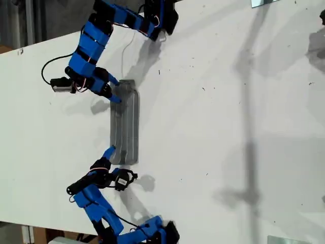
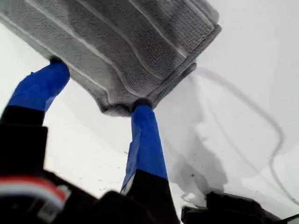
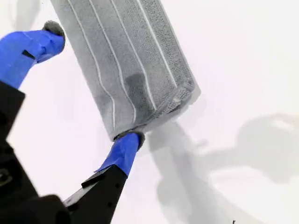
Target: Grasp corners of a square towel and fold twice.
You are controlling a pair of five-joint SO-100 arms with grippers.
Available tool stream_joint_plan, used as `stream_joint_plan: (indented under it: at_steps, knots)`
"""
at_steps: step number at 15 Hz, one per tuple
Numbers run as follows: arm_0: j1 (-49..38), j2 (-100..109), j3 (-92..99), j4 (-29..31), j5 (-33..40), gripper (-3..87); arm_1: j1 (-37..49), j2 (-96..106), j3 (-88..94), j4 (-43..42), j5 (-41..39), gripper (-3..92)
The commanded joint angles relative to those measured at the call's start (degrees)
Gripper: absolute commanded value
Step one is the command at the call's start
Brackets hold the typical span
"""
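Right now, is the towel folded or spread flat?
Folded. The towel lies as a narrow strip on the table, and doubled hemmed layers show at its end in both wrist views.

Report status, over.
My first end effector open at one end of the towel. My second end effector open at the other. Towel folded to narrow strip, flat. Nothing in the way.
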Motion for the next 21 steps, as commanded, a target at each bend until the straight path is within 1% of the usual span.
stream_joint_plan:
  at_steps: [1,3,6,7,8,9,10,12,13,14,15,16,17,19,21]
  knots:
    - [-1.41,5.71,1.41,0.53,0.35,40.1,5.01,-7.12,2.55,-4.22,-1.41,31.6]
    - [-1.49,8.17,4.48,0.53,-0.09,41.3,5.8,-10.9,6.33,-6.59,-0.26,32.3]
    - [-1.49,12.48,8.09,0.53,-0.53,41.7,8.0,-6.33,13.18,-7.12,-0.35,31.3]
    - [-1.49,13.89,9.84,0.44,-0.88,41.6,8.88,-4.48,17.84,-8.79,-0.88,17.7]
    - [-1.49,15.47,12.13,0.44,-1.49,41.6,9.23,-2.81,22.76,-10.99,-0.88,0.4]
    - [-1.14,17.31,14.24,0.44,-2.02,42.3,8.96,-1.41,26.81,-12.22,-0.53,0.0]
    - [-0.26,20.48,17.58,0.44,-3.69,40.7,8.44,1.32,30.85,-13.27,0.62,0.0]
    - [2.29,30.32,27.69,0.26,-8.61,37.7,8.35,11.51,38.67,-13.89,3.69,0.0]
    - [3.34,38.14,35.42,-0.18,-12.22,36.5,8.35,18.46,41.4,-12.48,5.1,0.0]
    - [3.87,48.43,44.65,-1.23,-15.47,35.5,7.56,25.84,42.1,-9.23,6.33,0.0]
    - [5.62,59.94,54.49,-3.52,-18.9,34.9,5.98,32.7,40.69,-5.8,7.21,0.0]
    - [9.93,69.35,62.31,-5.71,-24.08,34.3,4.04,36.83,37.27,-2.46,7.65,0.0]
    - [14.68,73.56,66.71,-6.42,-29.36,33.2,1.85,36.65,31.64,0.18,7.91,0.0]
    - [20.3,76.73,71.37,-8.17,-35.51,31.4,-3.78,28.39,17.93,1.49,7.47,0.0]
    - [21.97,82.44,76.38,-9.58,-37.88,31.0,-8.09,16.52,3.6,-0.62,4.92,0.0]
